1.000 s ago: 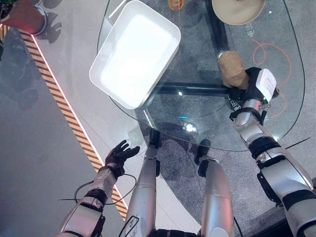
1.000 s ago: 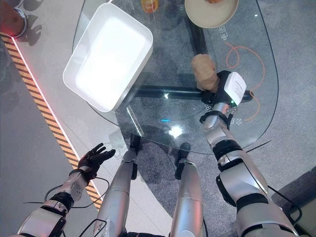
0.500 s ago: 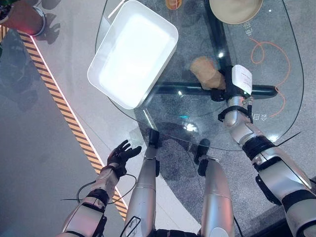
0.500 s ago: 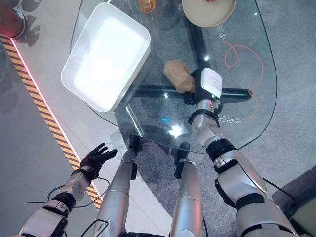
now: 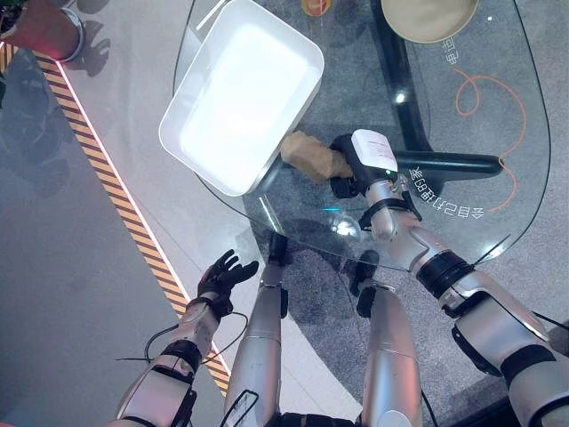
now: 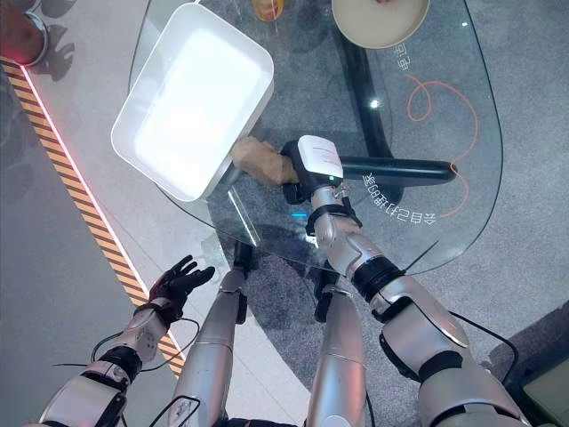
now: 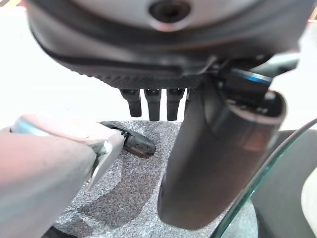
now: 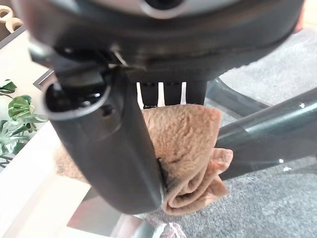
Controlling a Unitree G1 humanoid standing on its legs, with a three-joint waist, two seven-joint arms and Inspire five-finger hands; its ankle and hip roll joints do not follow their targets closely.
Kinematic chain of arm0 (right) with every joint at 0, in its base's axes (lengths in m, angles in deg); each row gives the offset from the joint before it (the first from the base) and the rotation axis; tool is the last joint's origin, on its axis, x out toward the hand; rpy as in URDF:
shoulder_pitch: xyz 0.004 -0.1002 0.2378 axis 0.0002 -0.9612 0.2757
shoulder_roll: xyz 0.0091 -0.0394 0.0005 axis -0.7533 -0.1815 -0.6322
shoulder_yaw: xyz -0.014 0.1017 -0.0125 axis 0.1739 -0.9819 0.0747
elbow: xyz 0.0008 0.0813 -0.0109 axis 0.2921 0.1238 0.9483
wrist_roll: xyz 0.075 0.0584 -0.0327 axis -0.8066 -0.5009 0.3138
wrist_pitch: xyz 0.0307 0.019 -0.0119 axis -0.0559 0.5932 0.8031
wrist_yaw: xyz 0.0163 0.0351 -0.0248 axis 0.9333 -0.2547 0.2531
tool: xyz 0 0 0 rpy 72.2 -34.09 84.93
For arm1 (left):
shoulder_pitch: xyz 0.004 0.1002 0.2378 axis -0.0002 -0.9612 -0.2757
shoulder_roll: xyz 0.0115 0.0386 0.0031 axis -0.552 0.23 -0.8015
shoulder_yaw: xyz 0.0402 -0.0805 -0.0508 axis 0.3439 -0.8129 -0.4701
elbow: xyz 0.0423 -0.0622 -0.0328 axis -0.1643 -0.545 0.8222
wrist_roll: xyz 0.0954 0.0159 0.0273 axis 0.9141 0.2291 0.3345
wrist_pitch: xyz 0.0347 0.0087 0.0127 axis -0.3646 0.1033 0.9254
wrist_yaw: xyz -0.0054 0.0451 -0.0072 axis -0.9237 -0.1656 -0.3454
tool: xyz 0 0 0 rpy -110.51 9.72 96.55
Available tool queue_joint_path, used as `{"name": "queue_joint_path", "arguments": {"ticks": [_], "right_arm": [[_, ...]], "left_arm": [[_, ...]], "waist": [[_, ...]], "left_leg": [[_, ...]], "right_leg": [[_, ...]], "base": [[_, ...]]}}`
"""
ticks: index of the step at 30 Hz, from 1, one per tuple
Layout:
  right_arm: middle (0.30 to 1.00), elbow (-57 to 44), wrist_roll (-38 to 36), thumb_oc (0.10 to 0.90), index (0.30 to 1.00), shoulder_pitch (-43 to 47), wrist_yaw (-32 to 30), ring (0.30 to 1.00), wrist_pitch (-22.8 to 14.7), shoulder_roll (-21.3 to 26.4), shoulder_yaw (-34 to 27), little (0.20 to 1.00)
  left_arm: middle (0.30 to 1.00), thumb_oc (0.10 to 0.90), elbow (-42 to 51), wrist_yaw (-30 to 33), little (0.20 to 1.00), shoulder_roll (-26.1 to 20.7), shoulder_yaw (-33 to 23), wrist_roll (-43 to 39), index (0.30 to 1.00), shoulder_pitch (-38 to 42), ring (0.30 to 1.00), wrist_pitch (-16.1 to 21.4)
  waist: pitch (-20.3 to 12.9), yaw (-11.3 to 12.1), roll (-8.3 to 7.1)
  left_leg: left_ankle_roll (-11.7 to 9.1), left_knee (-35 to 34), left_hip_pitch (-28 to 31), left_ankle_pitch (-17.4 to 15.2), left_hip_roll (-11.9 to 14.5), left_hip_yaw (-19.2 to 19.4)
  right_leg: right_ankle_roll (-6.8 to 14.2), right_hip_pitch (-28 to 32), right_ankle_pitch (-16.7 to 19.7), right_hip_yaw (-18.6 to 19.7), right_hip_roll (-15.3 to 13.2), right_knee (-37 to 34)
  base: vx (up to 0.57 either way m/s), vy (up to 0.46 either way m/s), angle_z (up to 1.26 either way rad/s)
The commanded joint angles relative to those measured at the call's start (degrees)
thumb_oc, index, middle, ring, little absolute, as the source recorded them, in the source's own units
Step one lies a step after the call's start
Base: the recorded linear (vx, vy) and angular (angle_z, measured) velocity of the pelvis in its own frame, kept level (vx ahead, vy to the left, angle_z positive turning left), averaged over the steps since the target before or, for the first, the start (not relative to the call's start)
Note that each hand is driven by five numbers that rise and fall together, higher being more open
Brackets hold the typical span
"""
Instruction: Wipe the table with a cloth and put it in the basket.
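Right hand (image 5: pixel 356 165) clamped on the tan cloth (image 5: pixel 311 156), pressed to the glass table (image 5: pixel 462 205) for wiping (beside the white basket (image 5: pixel 240 93)). Left hand (image 5: pixel 220 276) spread open, empty, hanging low at near left.

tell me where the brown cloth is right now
The crumpled brown terry cloth lies on the glass table, held under the right hand, right beside the near corner of the white rectangular basket on the table's left side.
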Motion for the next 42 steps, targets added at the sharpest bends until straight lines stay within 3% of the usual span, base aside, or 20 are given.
{"name": "queue_joint_path", "arguments": {"ticks": [1,12,42], "right_arm": [[0.300,-8.3,2.9,0.100,0.300,3.2,-1.7,0.300,-2.8,-0.5,-0.2,0.200],[0.300,-7.5,2.8,0.100,0.300,2.6,-2.6,0.300,-2.6,-1.0,0.1,0.200],[0.300,-11.8,4.4,0.100,0.300,0.4,9.8,0.300,-5.1,-1.8,2.7,0.200]], "left_arm": [[0.900,0.800,-0.6,1.2,0.900,0.2,-0.9,1.4,0.900,-1.8,0.900,2.0],[0.900,0.800,-1.0,1.5,0.900,0.6,-0.9,0.5,0.900,-1.6,0.900,2.5],[0.900,0.800,5.8,9.0,0.900,-2.4,-10.3,-15.4,0.900,3.2,0.900,11.1]], "waist": [[-1.3,-0.6,-0.36],[-1.3,-0.6,-0.18],[-1.3,-0.6,-0.93]], "left_leg": [[6.3,5.6,1.5,-6.8,-6.9,4.6],[6.3,5.5,1.4,-6.6,-6.8,4.8],[6.2,6.5,0.9,-6.8,-6.9,4.1]], "right_leg": [[-0.5,3.0,6.1,1.0,5.4,-10.3],[-0.4,2.8,6.3,0.9,5.2,-10.2],[-0.4,2.1,5.5,0.8,5.0,-8.7]], "base": [[0.00,0.000,0.00],[0.00,0.000,0.00],[0.00,0.000,0.00]]}}
